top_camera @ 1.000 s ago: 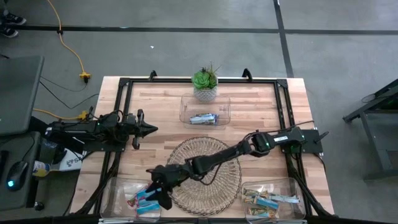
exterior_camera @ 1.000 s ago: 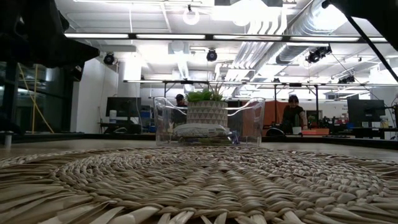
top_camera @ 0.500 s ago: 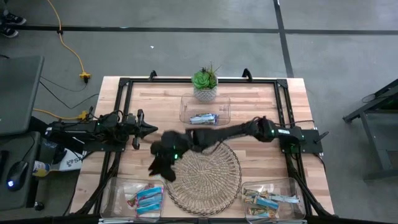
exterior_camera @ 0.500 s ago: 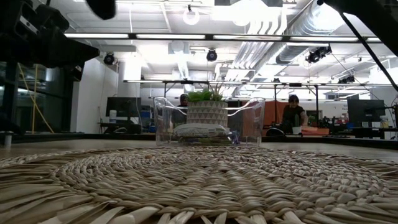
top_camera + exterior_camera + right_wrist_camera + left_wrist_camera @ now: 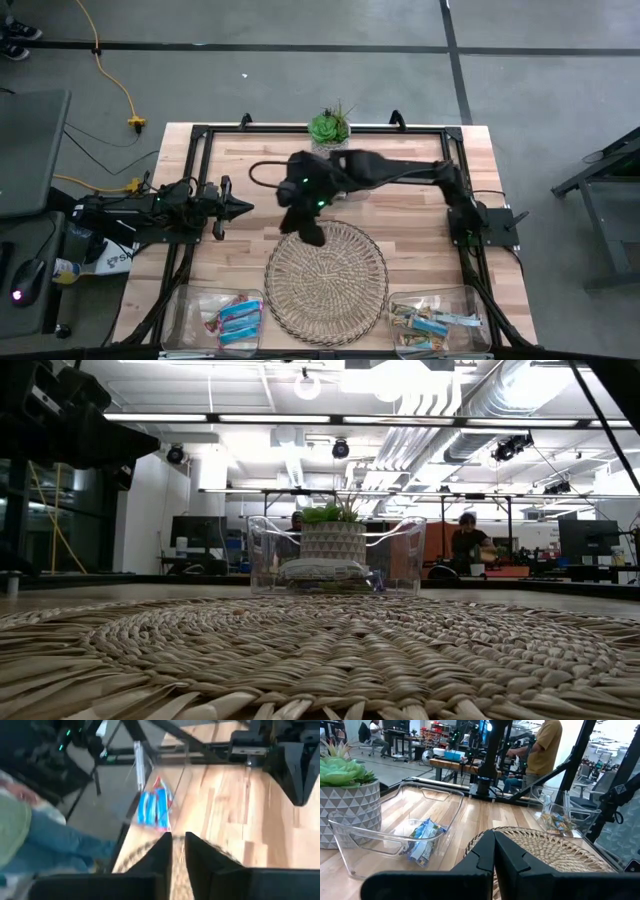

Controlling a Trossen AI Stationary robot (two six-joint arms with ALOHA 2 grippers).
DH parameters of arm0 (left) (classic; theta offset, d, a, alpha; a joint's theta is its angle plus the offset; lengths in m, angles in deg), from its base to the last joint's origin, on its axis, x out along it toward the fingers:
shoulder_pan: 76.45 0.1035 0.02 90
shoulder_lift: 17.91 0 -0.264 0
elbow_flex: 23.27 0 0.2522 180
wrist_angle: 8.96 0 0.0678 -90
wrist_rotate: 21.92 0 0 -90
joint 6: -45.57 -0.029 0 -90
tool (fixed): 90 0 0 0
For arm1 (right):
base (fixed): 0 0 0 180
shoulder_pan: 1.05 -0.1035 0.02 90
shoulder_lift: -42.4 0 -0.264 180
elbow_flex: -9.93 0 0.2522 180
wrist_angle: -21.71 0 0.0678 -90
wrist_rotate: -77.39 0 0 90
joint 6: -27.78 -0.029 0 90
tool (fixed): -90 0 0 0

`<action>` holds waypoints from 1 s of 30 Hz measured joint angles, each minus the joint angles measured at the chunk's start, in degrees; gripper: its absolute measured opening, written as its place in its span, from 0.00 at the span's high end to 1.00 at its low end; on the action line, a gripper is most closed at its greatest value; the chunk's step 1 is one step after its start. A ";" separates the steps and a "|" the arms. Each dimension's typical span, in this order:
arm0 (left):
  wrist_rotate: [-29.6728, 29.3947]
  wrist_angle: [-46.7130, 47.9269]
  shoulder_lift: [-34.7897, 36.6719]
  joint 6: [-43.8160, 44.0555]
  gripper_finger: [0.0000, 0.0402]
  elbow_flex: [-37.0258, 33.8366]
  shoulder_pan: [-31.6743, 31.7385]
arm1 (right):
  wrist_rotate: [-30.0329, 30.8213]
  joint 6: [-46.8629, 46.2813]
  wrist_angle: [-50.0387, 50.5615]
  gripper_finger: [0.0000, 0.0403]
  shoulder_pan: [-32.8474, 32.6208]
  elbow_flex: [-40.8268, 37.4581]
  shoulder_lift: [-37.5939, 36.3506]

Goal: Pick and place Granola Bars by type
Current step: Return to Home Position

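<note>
Light wooden surface [image 5: 420,250], black-framed.
Round wicker tray [image 5: 330,290]: far rim lies beneath the right pincer [image 5: 313,236], whose fingers stand slightly parted and empty.
Left pincer [image 5: 243,208]: closed on nothing, well to the left of the right one.
Near-left clear plastic bin [image 5: 185,300]: nearward and left of the right pincer, holds bright blue granola bars [image 5: 232,320].
Near-right clear plastic bin [image 5: 475,305]: nearward and right, tan-green granola bars [image 5: 430,322].
Far clear plastic bin [image 5: 370,840]: just behind the right pincer, silvery-blue granola bars [image 5: 422,842].
</note>
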 joint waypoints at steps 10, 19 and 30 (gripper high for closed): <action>0.01 0.00 0.00 0.00 1.00 0.00 0.00 | 1.39 8.92 14.20 1.00 0.21 0.00 -4.99; 0.01 0.00 0.00 0.00 1.00 0.00 0.01 | 4.62 12.23 21.32 1.00 0.39 -0.02 -7.72; 0.00 0.00 0.02 0.00 1.00 0.00 0.00 | 7.35 13.10 26.65 1.00 2.32 -0.02 -13.85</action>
